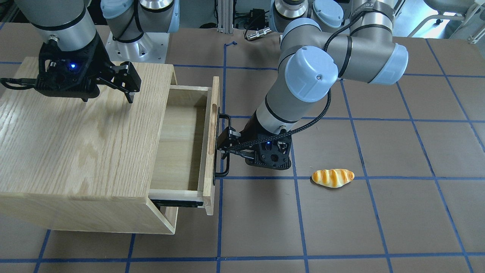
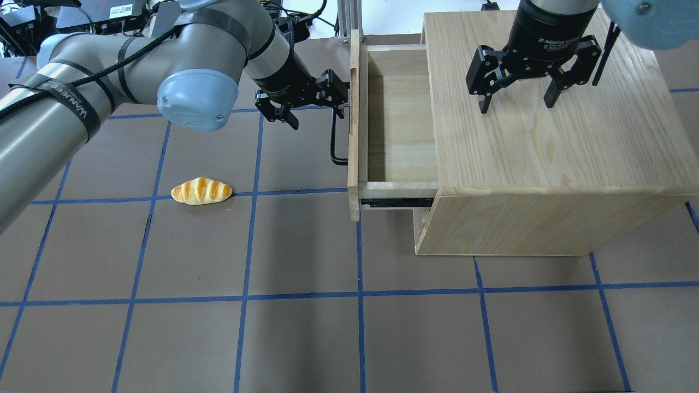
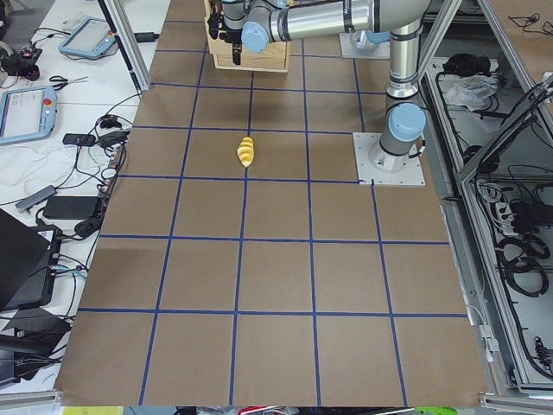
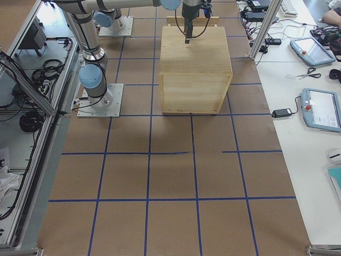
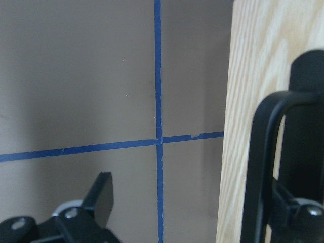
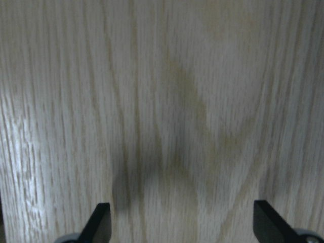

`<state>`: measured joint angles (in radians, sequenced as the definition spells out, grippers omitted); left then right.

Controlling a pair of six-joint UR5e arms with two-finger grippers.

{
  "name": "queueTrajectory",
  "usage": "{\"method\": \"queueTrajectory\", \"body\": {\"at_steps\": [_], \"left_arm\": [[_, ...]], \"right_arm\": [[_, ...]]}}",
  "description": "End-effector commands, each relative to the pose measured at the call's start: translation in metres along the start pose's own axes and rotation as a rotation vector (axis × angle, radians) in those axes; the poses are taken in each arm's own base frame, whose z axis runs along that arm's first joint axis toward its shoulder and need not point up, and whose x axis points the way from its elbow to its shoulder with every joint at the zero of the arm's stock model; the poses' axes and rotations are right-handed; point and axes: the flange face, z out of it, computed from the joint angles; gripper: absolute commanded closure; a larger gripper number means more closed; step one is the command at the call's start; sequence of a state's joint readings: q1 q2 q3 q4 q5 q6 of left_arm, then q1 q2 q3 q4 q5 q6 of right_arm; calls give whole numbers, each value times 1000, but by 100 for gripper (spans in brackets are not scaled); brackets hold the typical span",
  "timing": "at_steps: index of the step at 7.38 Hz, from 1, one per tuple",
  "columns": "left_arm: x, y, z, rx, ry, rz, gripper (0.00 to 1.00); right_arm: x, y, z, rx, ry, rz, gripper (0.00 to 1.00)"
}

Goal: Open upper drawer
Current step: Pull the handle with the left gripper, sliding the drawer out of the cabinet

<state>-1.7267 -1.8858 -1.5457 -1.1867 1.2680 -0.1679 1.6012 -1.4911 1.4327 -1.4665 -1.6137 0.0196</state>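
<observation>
The upper drawer (image 1: pixel 182 144) of pale wood stands pulled well out of the oak cabinet (image 1: pixel 75 144), its inside bare. Its front panel (image 2: pixel 354 120) carries a long black bar handle (image 1: pixel 226 151). My left gripper (image 1: pixel 222 146) is open at that handle. In the left wrist view one finger (image 5: pixel 298 217) sits close by the bar (image 5: pixel 263 167), the other finger (image 5: pixel 101 197) well off it over the table. My right gripper (image 2: pixel 516 103) is open and empty, hovering over the cabinet top (image 6: pixel 167 101).
A toy bread roll (image 1: pixel 332 177) lies on the brown mat, away from the drawer front on the left arm's side; it also shows in the overhead view (image 2: pixel 201 191). Blue tape lines grid the table. A black slide rail (image 2: pixel 396 202) shows under the drawer.
</observation>
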Motion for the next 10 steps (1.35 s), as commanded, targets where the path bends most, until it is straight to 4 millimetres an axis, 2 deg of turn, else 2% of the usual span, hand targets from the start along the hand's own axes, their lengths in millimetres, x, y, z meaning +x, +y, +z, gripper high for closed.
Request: {"method": "queueTrajectory", "body": {"at_steps": [1, 3, 4, 6, 8, 10], "left_arm": [[-9, -2, -1, -3, -5, 3, 0], [-17, -4, -3, 6, -57, 43, 0], [-29, -8, -7, 5, -56, 19, 0], [-48, -8, -17, -21, -59, 38, 0], [-52, -7, -29, -15, -55, 27, 0], [-73, -7, -39, -30, -61, 40, 0]], "right_arm": [[1, 0, 0, 0, 0, 2, 0], [0, 0, 0, 0, 0, 0, 0], [0, 0, 0, 0, 0, -1, 0], [0, 0, 0, 0, 0, -1, 0], [1, 0, 0, 0, 0, 2, 0], [0, 0, 0, 0, 0, -1, 0]]}}
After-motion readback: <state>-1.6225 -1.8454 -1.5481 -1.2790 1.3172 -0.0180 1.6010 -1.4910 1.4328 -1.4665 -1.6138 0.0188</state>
